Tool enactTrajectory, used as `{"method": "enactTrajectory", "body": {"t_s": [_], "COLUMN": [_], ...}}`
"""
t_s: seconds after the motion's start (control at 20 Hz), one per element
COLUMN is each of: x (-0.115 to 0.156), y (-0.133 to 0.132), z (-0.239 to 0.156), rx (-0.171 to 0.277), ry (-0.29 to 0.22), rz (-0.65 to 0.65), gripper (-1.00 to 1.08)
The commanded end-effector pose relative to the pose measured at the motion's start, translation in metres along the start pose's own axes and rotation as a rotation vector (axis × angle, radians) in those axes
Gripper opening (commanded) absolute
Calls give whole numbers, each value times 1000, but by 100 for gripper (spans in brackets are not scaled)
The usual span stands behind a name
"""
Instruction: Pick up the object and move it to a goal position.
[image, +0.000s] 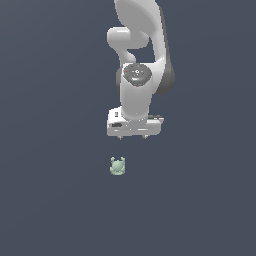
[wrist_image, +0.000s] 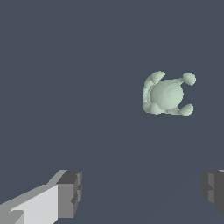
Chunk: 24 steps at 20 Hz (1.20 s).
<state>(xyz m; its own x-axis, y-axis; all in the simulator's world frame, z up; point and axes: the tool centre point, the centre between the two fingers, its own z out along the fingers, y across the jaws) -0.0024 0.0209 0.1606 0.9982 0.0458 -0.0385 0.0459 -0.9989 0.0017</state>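
Your gripper hangs off the white arm with its jaws spread wide and nothing between them. In the wrist view you see one finger and the other finger far apart at the picture's edges, with only bare dark surface showing in the gap.

You find the object, a small pale mint-green lump with little nubs, lying on that flat slate-grey surface. In the exterior view it sits at about seven o'clock from your gripper, near it but clearly apart, with open surface between the two. In the wrist view the object shows a rounded middle and several small knobs sticking out around it. It lies outside the span of your fingers, touching neither.
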Motion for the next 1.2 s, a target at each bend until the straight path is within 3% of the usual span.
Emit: {"method": "enactTrajectory", "body": {"t_s": [0.0, 0.6, 1.15], "x": [8, 59, 72], "y": [6, 54, 70], "z": [6, 52, 68], "rx": [1, 3, 3], "ry": [3, 30, 37], "rz": [5, 38, 49], "gripper": [100, 100, 100]}}
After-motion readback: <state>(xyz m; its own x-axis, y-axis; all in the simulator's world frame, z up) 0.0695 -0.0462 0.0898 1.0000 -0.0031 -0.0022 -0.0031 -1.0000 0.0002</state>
